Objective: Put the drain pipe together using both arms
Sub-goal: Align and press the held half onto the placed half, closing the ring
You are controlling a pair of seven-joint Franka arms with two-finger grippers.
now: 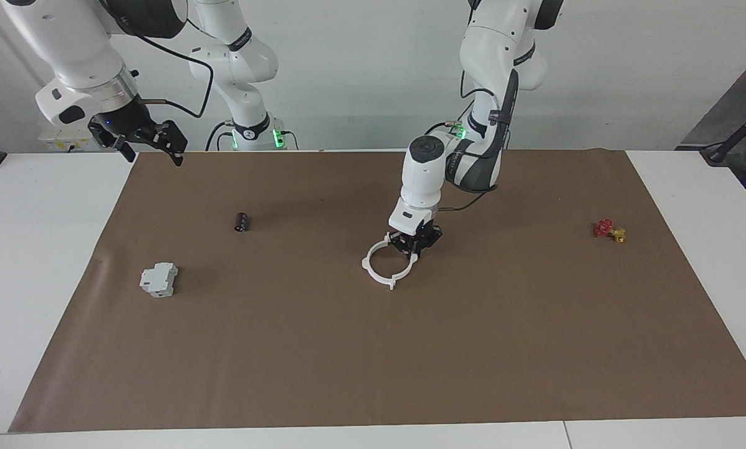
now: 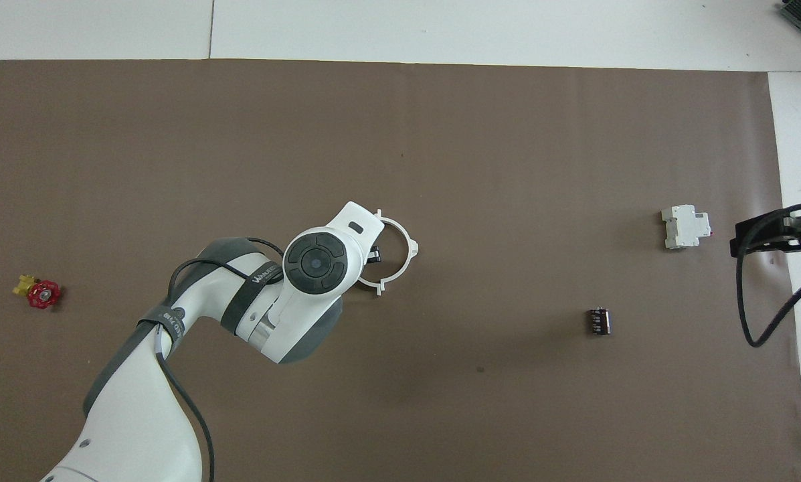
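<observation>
At frame centre the left claw [image 1: 415,244] pinches the drain pipe [image 1: 382,264] ring's rim, seemingly to steady its halves, while the right claw [image 1: 151,142] waits spread, upper left.

A white table [image 1: 48,249] carries a brown mat [image 1: 373,349]. The white ring [image 1: 379,269] lies on the mat directly under the left gripper [image 1: 415,244]. Well off from that claw, toward the right arm's end, lie a dark cylinder [image 1: 242,222] and a grey-white block [image 1: 159,279]. Toward the left arm's end lies a red-and-yellow valve piece [image 1: 609,230].
</observation>
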